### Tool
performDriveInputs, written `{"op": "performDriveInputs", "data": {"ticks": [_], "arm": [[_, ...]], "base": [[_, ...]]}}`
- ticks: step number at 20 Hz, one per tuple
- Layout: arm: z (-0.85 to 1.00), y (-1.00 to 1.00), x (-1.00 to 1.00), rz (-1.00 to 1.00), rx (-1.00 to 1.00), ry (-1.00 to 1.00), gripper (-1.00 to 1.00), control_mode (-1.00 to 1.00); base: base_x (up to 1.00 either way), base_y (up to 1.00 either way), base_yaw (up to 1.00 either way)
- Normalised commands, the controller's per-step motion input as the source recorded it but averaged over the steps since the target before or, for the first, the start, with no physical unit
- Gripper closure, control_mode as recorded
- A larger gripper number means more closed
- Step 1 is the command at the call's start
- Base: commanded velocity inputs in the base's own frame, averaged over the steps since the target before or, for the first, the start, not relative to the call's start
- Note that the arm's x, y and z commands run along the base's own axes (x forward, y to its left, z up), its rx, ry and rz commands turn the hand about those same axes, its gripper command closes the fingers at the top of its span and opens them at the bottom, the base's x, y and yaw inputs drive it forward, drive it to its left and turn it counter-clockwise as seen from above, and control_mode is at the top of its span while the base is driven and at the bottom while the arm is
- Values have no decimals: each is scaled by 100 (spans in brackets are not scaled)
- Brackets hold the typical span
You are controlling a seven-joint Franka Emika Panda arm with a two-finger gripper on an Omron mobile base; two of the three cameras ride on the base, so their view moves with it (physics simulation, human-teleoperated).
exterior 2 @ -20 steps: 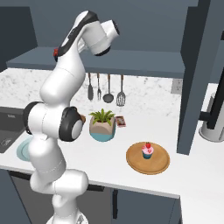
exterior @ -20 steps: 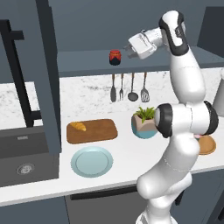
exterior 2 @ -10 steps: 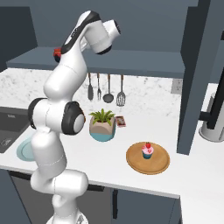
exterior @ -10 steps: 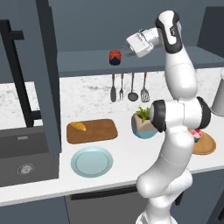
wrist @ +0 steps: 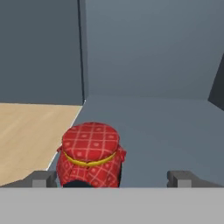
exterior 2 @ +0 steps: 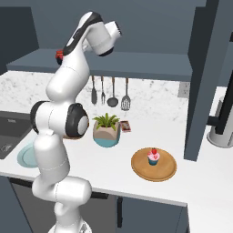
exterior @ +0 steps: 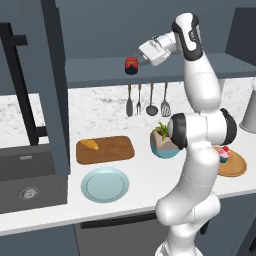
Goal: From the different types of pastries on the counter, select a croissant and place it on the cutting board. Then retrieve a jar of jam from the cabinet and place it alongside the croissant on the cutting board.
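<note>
your arm (exterior: 200, 150) now stands more upright than a second ago, its elbow drawn in over the counter (exterior: 150, 172) while the hand reaches up to the cabinet shelf (exterior: 100, 70). the shift is small; the base cameras hold the same scene, so nothing on the counter has moved. the sink (exterior: 27, 187) sits at far left, the round plate (exterior: 105, 184) in front of the board (exterior: 106, 149), and the croissant (exterior: 90, 144) lies on the board's left end, as it did before. right of the board is the potted plant (exterior 2: 107, 129), then the round tray (exterior 2: 154, 164) carrying the cupcake (exterior 2: 154, 157). utensils (exterior: 147, 100) hang on the backsplash.

your gripper (wrist: 112, 177) has edged closer to the jar (wrist: 91, 155) since the earlier frames and is spread wide, holding nothing. in the hand view the jar stands upright on the shelf between the fingertips (wrist: 43, 178), nearer the left one than the right; whether that tip touches it is hard to say, since the jar's base is cut off at the bottom of the view. from the left base view the jar (exterior: 131, 65) sits just ahead of the hand, at the shelf's front edge.
</note>
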Motion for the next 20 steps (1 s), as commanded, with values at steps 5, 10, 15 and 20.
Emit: {"op": "performDriveInputs", "data": {"ticks": [5, 10, 15, 20], "arm": [[-1, 1, 0, 11, 0, 3, -100, -100], [-9, 7, 0, 13, 0, 5, -100, -100], [-6, 21, 0, 10, 0, 9, -100, -100], [-2, 43, -1, 1, 0, 4, 100, -100]], "base": [[0, 0, 0], [0, 0, 0], [0, 0, 0], [0, 0, 0]]}}
